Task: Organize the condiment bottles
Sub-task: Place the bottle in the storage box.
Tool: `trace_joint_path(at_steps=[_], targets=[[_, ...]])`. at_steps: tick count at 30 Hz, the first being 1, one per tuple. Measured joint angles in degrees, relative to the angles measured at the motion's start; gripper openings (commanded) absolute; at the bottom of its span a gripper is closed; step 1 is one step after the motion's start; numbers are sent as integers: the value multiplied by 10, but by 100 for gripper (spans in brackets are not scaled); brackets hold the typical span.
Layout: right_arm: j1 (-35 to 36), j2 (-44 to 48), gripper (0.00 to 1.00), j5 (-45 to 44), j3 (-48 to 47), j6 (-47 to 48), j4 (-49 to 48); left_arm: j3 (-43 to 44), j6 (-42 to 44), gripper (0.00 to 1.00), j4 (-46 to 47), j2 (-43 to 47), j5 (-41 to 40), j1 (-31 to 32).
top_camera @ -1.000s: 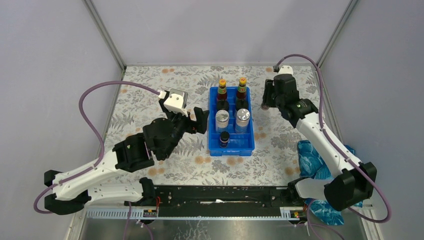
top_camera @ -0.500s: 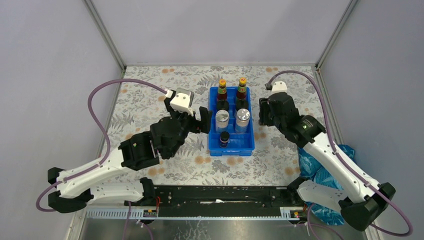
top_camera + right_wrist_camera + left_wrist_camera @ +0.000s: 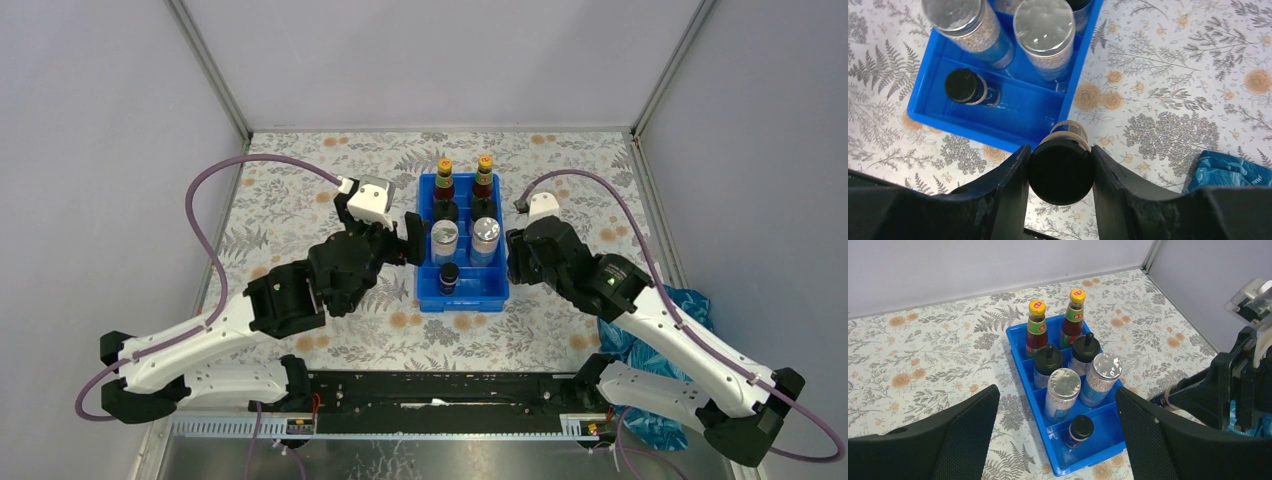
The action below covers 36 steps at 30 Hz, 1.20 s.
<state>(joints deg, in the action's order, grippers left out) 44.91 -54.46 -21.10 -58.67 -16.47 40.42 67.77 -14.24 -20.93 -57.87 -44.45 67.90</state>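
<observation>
The flower-printed table (image 3: 300,200) fills the middle of the top view, and the blue tray (image 3: 462,306) is set at its centre, its long side running up the frame. The left gripper (image 3: 1056,395) is held wide apart and empty beside the tray's left edge, presumably parked where the rows can be watched without being blocked. Six of the condiment bottles are stood in the tray in matched pairs, tallest farthest up: two dark red bottles (image 3: 1037,330), then two clear bottles (image 3: 1048,360) with black domed caps, then two silver-lidded jars (image 3: 1063,390). In the lowest row only one short black-capped jar (image 3: 1079,430) is seated, on the left, so a free compartment (image 3: 484,283) is seen beside it. The matching short jar (image 3: 1060,175) is clamped at its cap between the nearly closed fingers of the right gripper (image 3: 1059,160), at the lower centre of the right wrist view, just outside the tray's lower right corner. It is lifted clear of the table. It is judged to be meant for that free compartment.
</observation>
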Motion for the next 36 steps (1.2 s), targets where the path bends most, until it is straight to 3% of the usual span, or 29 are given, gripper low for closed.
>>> trace_joint_path(at_steps=[16, 36], targets=[[95, -80, 0, -9, 3, -18, -33, 0, 0, 90, 0, -5, -4, 0], [103, -147, 0, -36, 3, -12, -89, 0, 0, 90, 0, 11, -4, 0]])
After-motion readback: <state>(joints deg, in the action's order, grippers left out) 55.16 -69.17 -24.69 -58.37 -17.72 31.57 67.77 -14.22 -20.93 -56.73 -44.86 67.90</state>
